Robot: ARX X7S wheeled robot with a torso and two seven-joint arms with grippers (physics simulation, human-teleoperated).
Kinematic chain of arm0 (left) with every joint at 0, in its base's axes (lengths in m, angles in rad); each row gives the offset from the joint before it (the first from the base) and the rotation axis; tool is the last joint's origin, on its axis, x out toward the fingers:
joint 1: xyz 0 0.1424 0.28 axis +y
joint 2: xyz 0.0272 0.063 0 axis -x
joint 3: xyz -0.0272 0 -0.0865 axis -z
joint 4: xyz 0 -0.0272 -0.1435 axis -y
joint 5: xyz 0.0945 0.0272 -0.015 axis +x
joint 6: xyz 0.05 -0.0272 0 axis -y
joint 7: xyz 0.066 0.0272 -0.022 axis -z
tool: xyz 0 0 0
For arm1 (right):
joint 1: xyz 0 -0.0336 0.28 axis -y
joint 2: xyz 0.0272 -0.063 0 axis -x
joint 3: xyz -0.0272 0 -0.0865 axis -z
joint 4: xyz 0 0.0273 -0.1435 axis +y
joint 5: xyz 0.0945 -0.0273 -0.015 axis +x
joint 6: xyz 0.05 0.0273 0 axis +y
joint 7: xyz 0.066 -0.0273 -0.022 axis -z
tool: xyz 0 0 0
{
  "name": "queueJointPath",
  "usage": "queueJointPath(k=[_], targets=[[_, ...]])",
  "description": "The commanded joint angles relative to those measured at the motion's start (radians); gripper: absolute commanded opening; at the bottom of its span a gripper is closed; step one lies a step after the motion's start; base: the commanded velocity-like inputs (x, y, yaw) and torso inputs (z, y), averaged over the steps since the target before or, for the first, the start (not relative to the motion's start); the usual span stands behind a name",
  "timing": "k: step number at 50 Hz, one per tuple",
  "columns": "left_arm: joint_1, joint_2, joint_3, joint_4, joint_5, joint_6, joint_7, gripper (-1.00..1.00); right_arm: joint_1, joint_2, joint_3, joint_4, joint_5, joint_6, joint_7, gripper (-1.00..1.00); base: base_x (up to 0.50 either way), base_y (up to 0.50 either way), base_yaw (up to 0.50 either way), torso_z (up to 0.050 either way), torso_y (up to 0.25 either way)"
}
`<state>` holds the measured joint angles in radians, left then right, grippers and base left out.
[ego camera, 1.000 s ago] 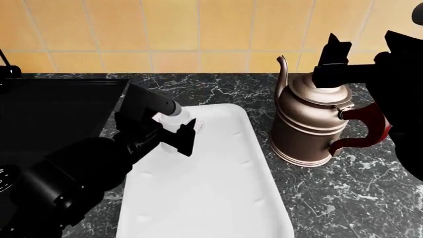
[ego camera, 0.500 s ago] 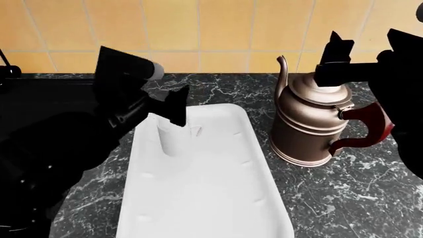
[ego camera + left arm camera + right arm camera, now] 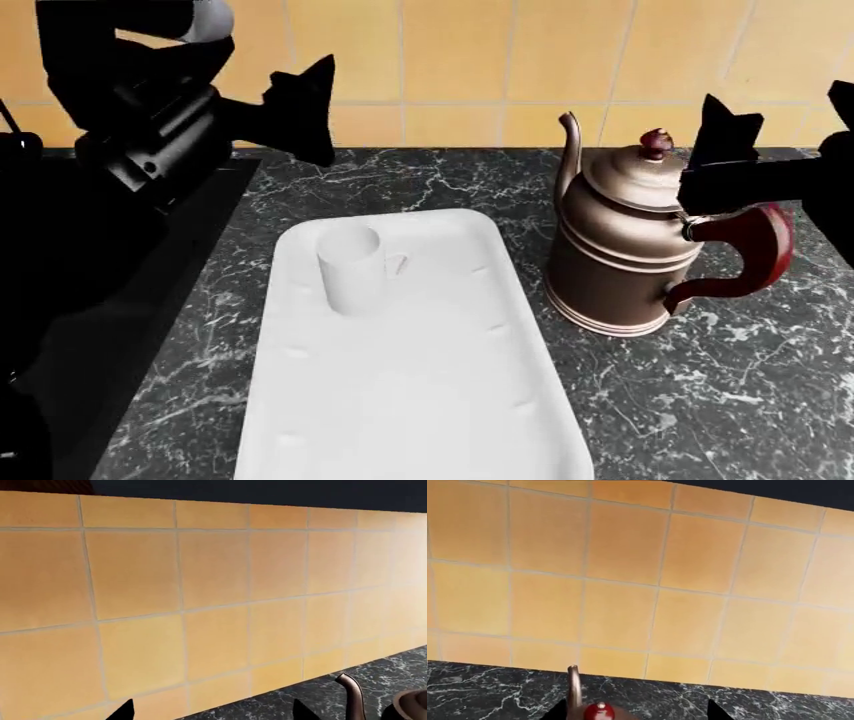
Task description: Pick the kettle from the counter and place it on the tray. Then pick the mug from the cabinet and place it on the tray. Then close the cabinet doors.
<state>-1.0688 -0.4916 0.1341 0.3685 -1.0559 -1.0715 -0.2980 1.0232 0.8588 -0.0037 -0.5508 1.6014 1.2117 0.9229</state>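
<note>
Mug point(image 3: 352, 268) stands upright near the tray's point(image 3: 441, 420) far-left corner while the kettle point(image 3: 627, 250) sits on the counter point(image 3: 747, 390) off the tray's right edge, so we next lower our right gripper point(image 3: 781, 150), fingers spread, onto its handle; left gripper point(image 3: 287, 110) hangs empty, spread.

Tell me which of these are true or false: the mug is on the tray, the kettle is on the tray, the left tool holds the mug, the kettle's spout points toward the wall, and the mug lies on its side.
1. The mug is on the tray. True.
2. The kettle is on the tray. False: it stands on the counter, beside the tray.
3. The left tool holds the mug. False: it is raised above the counter, away from the mug.
4. The kettle's spout points toward the wall. True.
5. The mug lies on its side. False: it stands upright.
</note>
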Motion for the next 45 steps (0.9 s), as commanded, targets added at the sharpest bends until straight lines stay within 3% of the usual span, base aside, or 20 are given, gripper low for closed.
queueJointPath(k=[1,19,45], targets=[[-0.001,-0.025,-0.053,0.069,-0.059,-0.035,-0.06,1.0,-0.08,0.164,0.109,-0.032,0.177,0.035,0.019,1.0,0.0,0.0,0.0,0.0,0.0],[0.056,-0.04,-0.057,0.078,-0.054,-0.001,-0.039,1.0,-0.211,0.306,0.238,-0.005,0.227,0.108,-0.123,1.0,0.0,0.0,0.0,0.0,0.0],[0.082,-0.052,-0.052,0.07,-0.047,0.021,-0.032,1.0,-0.286,0.259,0.24,-0.033,0.153,0.123,-0.195,1.0,0.0,0.0,0.0,0.0,0.0]])
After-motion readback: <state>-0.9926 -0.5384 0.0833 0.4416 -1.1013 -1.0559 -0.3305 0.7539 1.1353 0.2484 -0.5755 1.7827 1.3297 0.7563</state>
